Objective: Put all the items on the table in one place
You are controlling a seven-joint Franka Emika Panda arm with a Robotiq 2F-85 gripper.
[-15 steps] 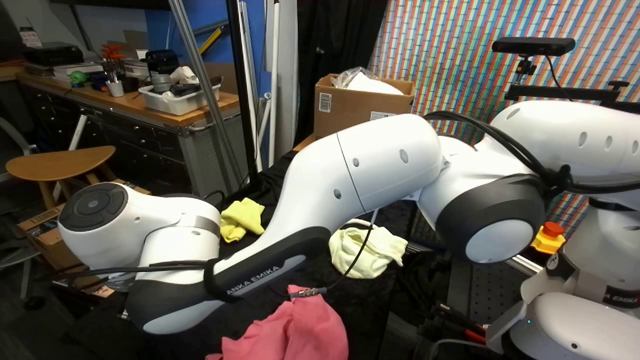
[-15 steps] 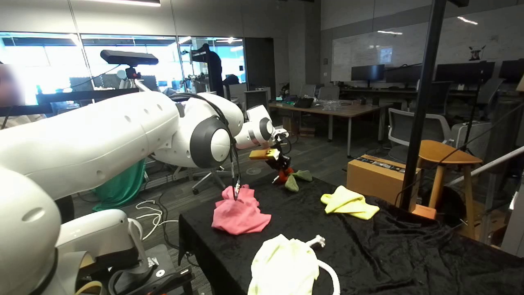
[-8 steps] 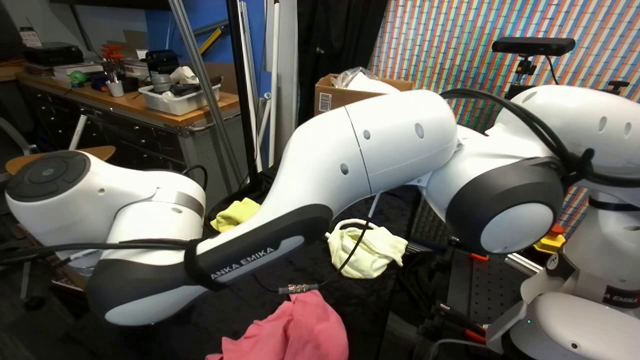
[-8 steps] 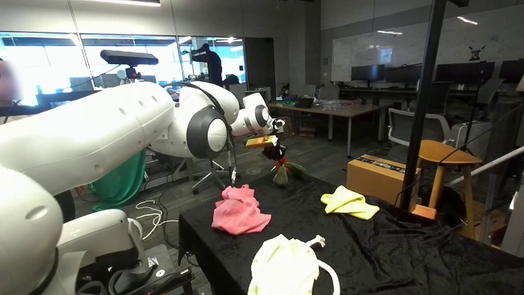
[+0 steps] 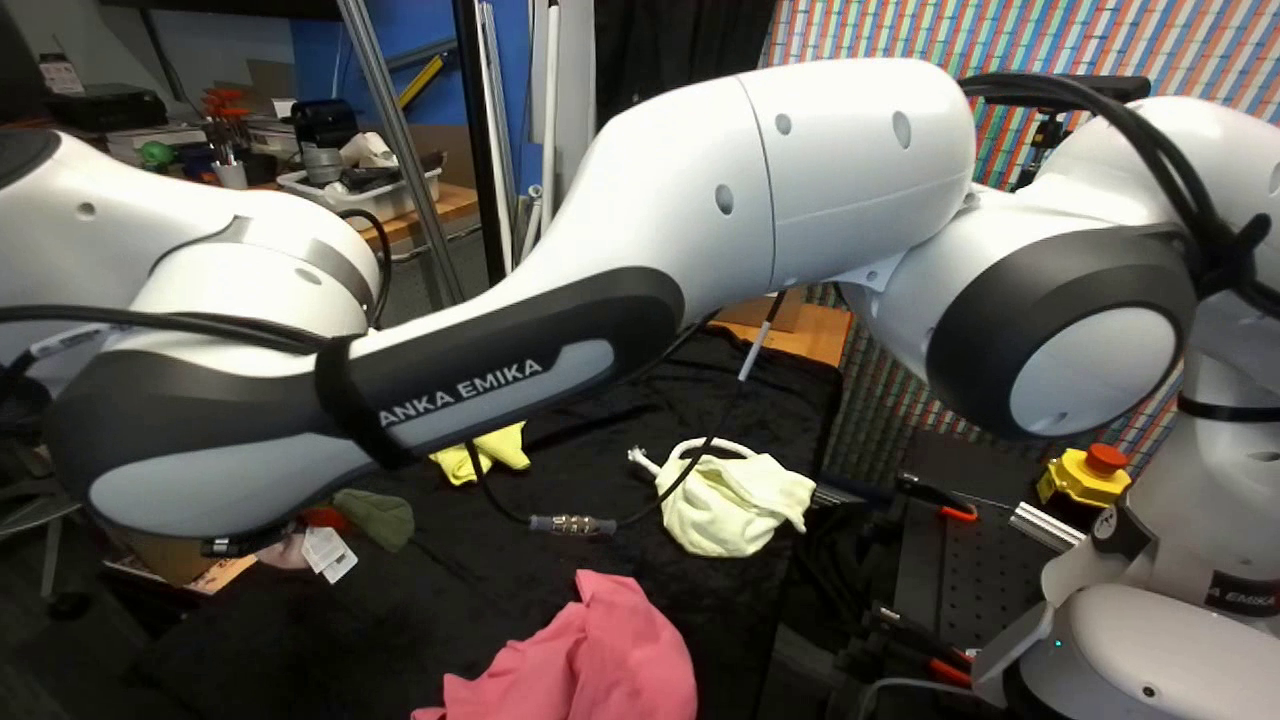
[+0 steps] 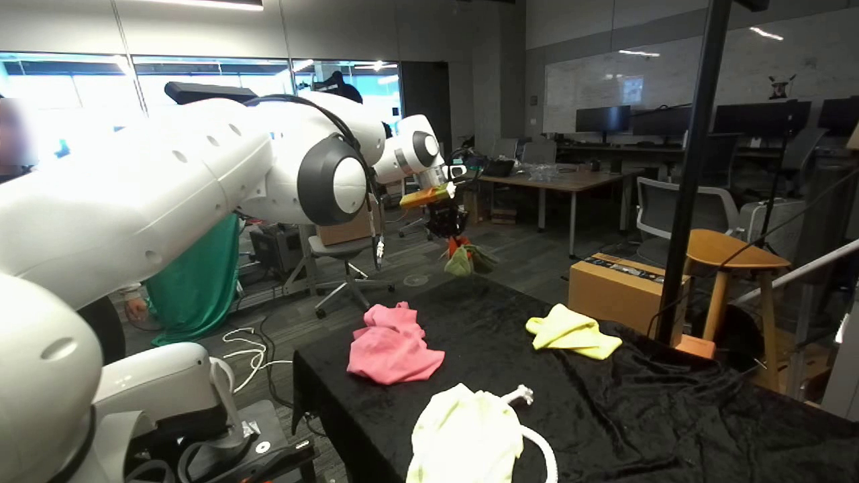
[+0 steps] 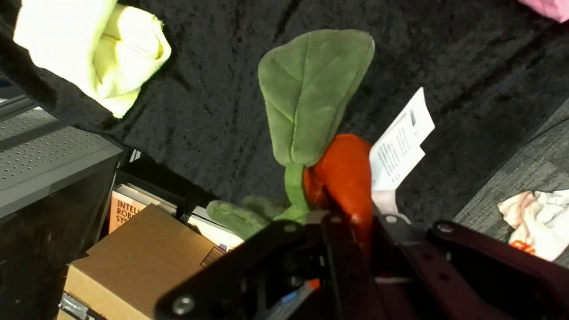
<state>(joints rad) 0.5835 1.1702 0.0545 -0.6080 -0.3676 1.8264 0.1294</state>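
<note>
Okay, fingers point(image 7: 342, 258) are clamped on the red plush point(image 7: 349, 171), green leaf point(image 7: 313, 98) jutting past them — yellow cloth point(image 7: 84, 49) ahead-left, pink cloth point(image 7: 551, 8) farther ahead-right in the wrist view, so the carry's probably forward.

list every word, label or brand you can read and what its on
"ANKA EMIKA": robot arm, start hidden by a strap.
"A EMIKA": robot base, start not visible.
"INTEL", "ROB", "SYS": book, line ends unclear.
Too small or blurred: white tag on the red plush, print on the brown box, red mark on the pale cloth.
</note>
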